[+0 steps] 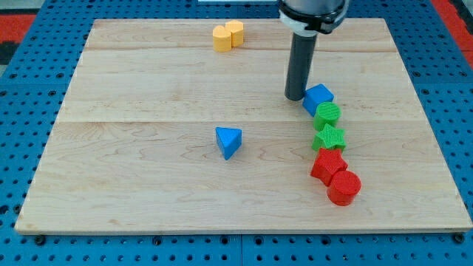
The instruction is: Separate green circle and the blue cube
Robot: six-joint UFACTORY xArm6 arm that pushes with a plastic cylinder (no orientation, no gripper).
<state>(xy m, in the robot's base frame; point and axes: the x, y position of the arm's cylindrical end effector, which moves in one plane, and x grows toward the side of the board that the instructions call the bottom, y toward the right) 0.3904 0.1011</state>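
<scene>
Dark rod's tip (295,97) resting on the wooden surface (148,170), no hand fitted so no hold to report, blue cube (318,97) touching its right, green circle (327,115) just below the cube, touching it.

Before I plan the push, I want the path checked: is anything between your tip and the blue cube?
Nothing visible. My tip sits just off the blue cube, on its left in the view. The green circle touches the cube from below, on its far side from the tip.
</scene>
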